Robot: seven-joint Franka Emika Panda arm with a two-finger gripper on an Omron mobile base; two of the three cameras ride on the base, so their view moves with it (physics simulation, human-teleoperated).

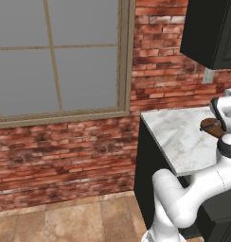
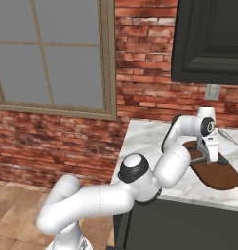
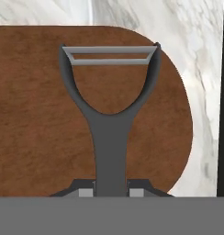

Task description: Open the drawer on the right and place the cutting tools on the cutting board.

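My jaws pinch the peeler by its handle (Y-shaped, dark); its long axis points sideways, directly above the cutting board.

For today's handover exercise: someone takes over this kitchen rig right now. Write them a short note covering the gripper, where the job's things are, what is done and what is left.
Gripper: shut on the handle of a dark Y-shaped peeler, held over the cutting board.
Cutting board: flat on the marble counter, rounded end toward the counter's edge in the right base view.
A slim silver-grey tool lies on the counter beyond the board.
Done: peeler brought above the board.
Left: set it down and release; whether it already touches the board cannot be told. The drawer is out of sight, so check it for more tools.
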